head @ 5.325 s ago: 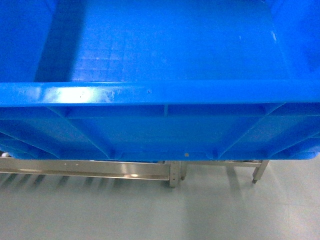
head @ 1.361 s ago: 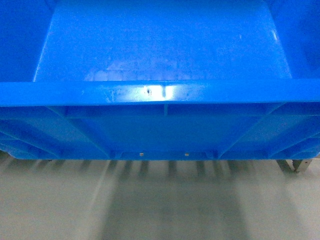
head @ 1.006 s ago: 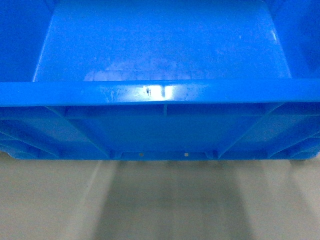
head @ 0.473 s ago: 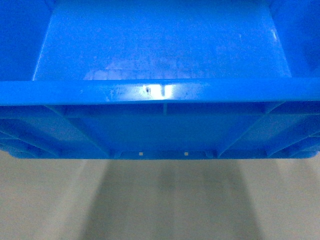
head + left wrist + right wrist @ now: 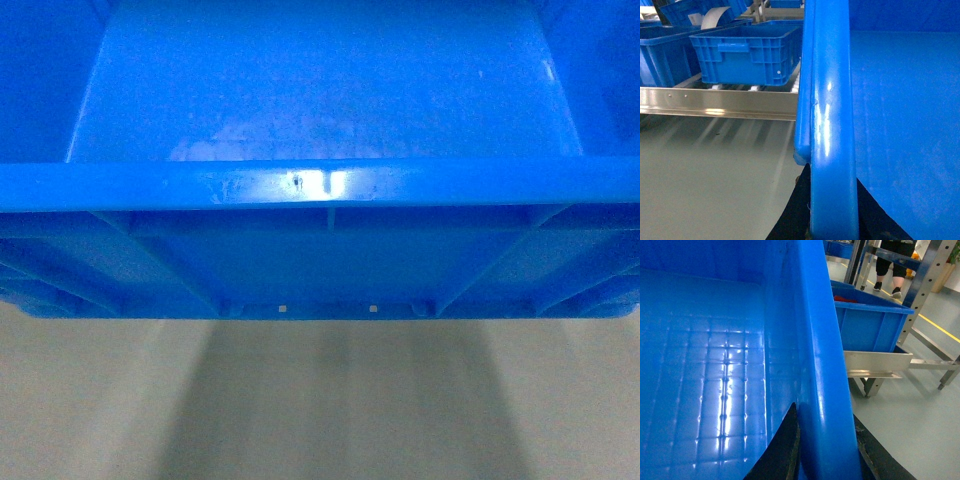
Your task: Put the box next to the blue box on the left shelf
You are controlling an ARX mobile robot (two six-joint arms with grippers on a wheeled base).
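Your box [image 5: 330, 90] fills the upper 2 thirds of the head frame, its near rim running straight across the middle and only bare floor [image 5: 320, 410] below, so it reads as carried clear of the ground between both arms, not resting on anything. That makes this the carry step: the box is lifted and the shelf not yet reached. At the bottom of the left wrist frame, the left gripper [image 5: 832, 227] has a dark finger on each side of the side rim, pinching it; the right gripper [image 5: 822, 450] straddles the opposite rim likewise at the bottom of its frame. The head view shows nothing of where you are going. The left wrist view does: in its upper left the left shelf [image 5: 757, 88] shows white rollers behind a steel rail [image 5: 715, 102], and a blue box [image 5: 747, 52] sits on it, near your box's far corner. The right wrist view adds another blue crate [image 5: 870, 322] and a person [image 5: 892, 262] at upper right. Next, I judge, you need to carry the box over the rail and lower it onto the rollers beside that blue box, keeping both grips level.
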